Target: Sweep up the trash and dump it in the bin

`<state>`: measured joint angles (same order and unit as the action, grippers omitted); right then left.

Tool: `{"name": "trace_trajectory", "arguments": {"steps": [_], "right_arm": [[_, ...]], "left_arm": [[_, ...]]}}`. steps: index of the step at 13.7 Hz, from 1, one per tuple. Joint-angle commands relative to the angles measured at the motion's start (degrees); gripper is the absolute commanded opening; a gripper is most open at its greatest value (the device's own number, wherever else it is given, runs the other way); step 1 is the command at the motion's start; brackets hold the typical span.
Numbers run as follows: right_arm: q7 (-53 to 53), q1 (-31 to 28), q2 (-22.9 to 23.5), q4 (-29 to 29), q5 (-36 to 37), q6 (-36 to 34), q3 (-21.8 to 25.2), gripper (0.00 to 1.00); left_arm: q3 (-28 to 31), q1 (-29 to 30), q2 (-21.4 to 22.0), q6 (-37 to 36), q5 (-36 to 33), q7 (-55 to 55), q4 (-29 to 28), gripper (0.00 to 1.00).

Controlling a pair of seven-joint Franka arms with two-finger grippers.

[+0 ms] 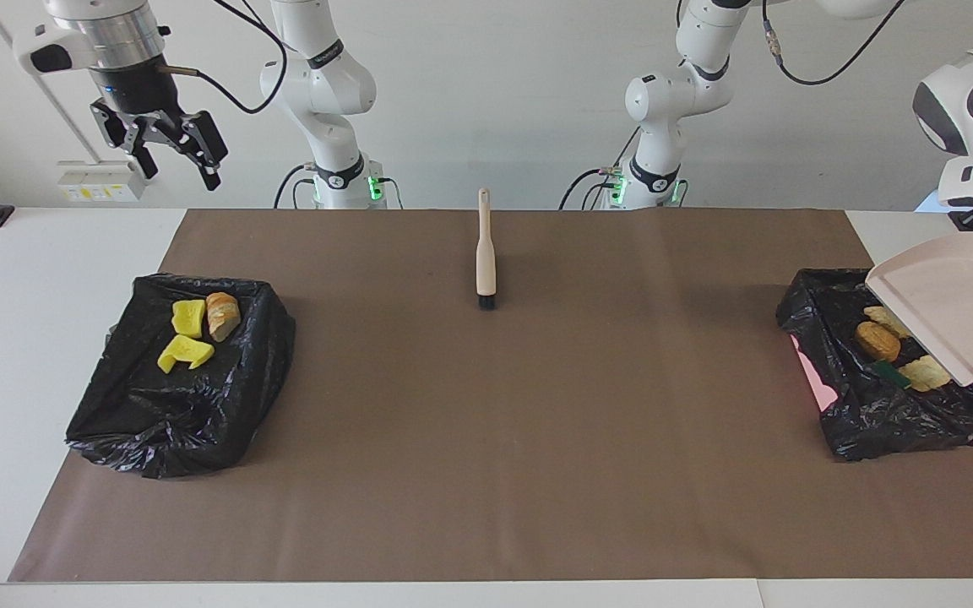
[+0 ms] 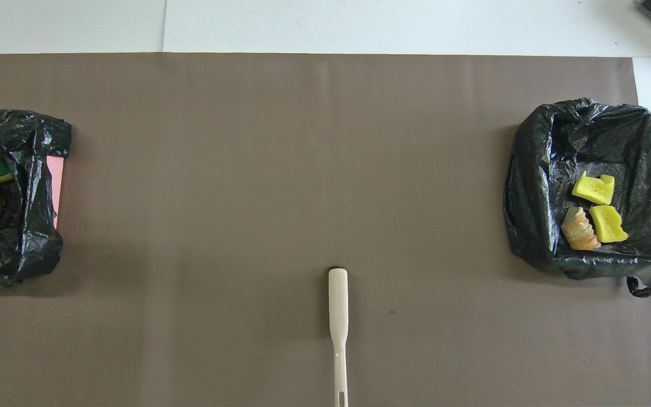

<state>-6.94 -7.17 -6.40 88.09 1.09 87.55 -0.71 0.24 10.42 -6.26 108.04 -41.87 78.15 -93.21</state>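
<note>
seven scraps binned, dustpan still aloft

seven scraps of trash, by my count, already lie in the two black-lined bins. three sit in the bin (image 1: 178, 380) at the right arm's end of the desk (image 1: 30, 338): two yellow sponge bits (image 1: 187, 333) and a bread-like lump (image 1: 223, 315). the rest (image 1: 877, 340) lie in the bin (image 1: 883, 414) at the left arm's end, partly hidden by the pink dustpan (image 1: 955, 304).

i see no scraps loose on the brown mat (image 1: 503, 439), so i judge the sweeping and dumping done.

my left hand is out of view at the dustpan's handle, pressed shut, and the pan hangs tilted over its bin, so i take it as held. my right hand (image 1: 161, 148) is raised over the desk's corner at its own end, fingers spread and empty. the brush (image 1: 485, 257) lies mid-desk near the robots' edge. only setting the dustpan down looks left.
</note>
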Motion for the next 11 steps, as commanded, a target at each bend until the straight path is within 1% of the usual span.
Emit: {"name": "trace_trajectory", "arguments": {"steps": [1, 2, 3, 4, 6, 9, 11], "right_arm": [[1.4, -0.2, -0.2, 2.5, -0.4, 0.4, 0.0, 1.0], [1.2, 0.0, -0.2, 3.3, -0.4, 0.8, 0.0, 1.0], [1.3, 0.1, -0.1, 3.5, -0.4, 1.2, 0.0, 1.0], [1.3, 0.2, -0.1, 3.4, -0.4, 1.4, -0.1, 1.0], [1.5, 0.6, 0.2, 3.0, -0.3, 0.8, -0.4, 1.0], [1.5, 0.7, 0.1, 3.1, -0.3, 0.3, -1.1, 1.0], [1.5, 0.7, 0.1, 3.1, -0.3, 0.3, -1.1, 1.0]], "left_arm": [[0.8, -1.5, -0.7, -4.0, 11.9, -5.6, 1.5, 0.0], [0.8, -1.9, -0.8, -5.8, 16.3, -5.9, 1.5, 0.0], [0.8, -3.9, -0.8, -7.0, 19.6, -8.5, 1.0, 0.0], [0.6, -6.0, -0.9, -7.9, 21.2, -14.4, 0.4, 0.0], [0.5, -12.1, -0.7, -9.1, 23.3, -25.6, -1.4, 0.0], [0.4, -18.2, -0.9, -8.1, 32.1, -40.8, -3.2, 0.0], [0.4, -21.8, -2.3, -7.7, 36.4, -49.0, -3.4, 0.0]]}}
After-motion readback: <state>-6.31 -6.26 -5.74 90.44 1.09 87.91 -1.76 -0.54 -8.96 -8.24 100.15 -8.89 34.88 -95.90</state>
